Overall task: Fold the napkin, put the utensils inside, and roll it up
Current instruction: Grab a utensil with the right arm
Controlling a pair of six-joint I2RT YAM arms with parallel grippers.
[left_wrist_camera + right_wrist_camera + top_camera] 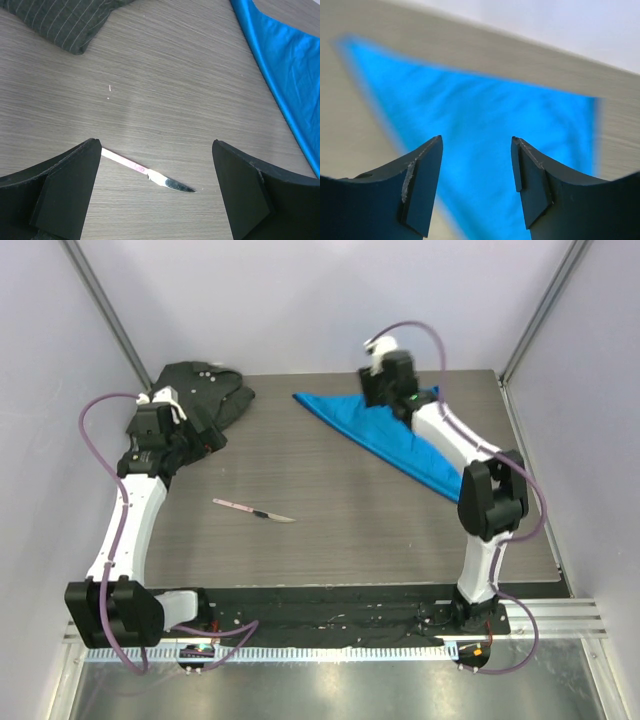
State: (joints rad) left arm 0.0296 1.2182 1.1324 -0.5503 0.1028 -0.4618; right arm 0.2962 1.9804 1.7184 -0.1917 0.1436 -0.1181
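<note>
One fold seems made in the napkin (395, 435); the knife (252, 510) lies apart, unwrapped, while the left gripper (156, 145) and right gripper (476, 142) gape empty.

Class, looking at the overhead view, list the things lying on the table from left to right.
dark shirt → knife → blue napkin

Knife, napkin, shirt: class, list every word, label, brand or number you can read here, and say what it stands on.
No readable text in any view.
Knife: faint pink marks on the handle, too small to read.
Napkin: plain blue, no print.
Shirt: thin stripes only, no label readable.
</note>
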